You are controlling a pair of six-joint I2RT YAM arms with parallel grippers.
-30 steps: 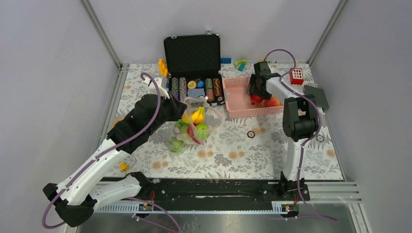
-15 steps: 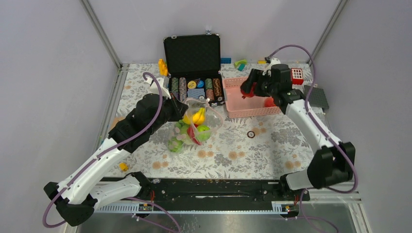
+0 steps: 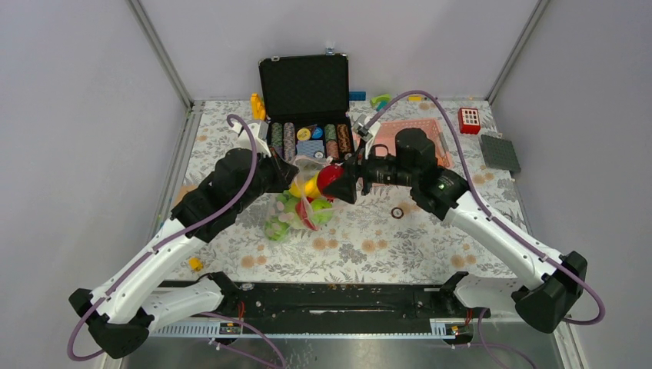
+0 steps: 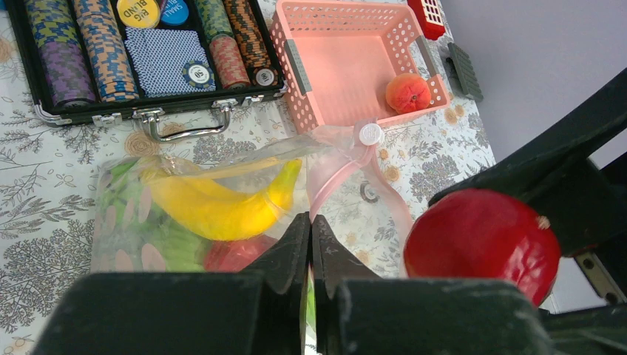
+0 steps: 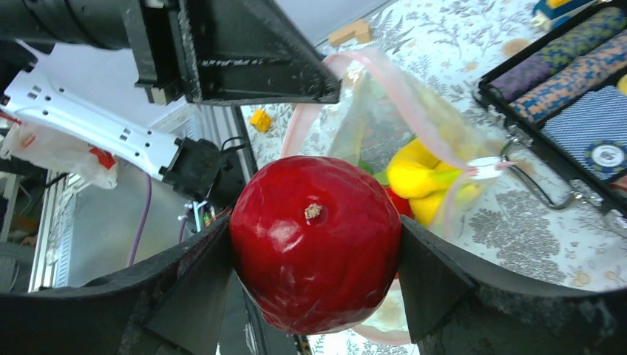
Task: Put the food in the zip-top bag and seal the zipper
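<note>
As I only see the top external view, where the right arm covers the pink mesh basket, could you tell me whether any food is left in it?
Observer: Yes; the left wrist view shows one orange-red round toy fruit in the pink mesh basket.
Operator: Thanks. Does the right gripper hold the shiny red round toy fruit squarely?
Observer: Yes; its wrist view shows a finger against each side, the stem end facing the camera.
Operator: And the left gripper?
Observer: Its fingers are pinched shut on the edge of the clear dotted zip-top bag.
</note>
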